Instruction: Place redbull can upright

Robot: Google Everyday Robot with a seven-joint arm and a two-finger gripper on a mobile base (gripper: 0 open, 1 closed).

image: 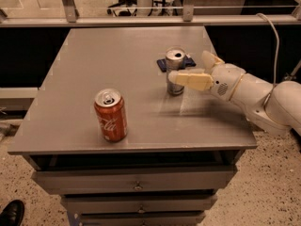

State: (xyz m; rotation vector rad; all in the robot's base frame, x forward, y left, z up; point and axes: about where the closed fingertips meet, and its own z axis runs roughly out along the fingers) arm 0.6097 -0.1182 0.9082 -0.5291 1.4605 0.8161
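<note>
The redbull can stands upright on the grey table, right of centre and towards the back, with its pull-tab top facing up. It sits just in front of a flat dark-blue packet and well apart from the red Coca-Cola can, which stands upright near the front edge. The gripper reaches in from the right at can height with its fingers spread apart. The near finger crosses the front of the can body, and the far finger sits to the right of the can, clear of it. Contact between the near finger and the can cannot be confirmed. Judged status: the upright placement is achieved and the can appears to stand unsupported. Remaining step: withdraw the gripper to the right without tipping the can.
</note>
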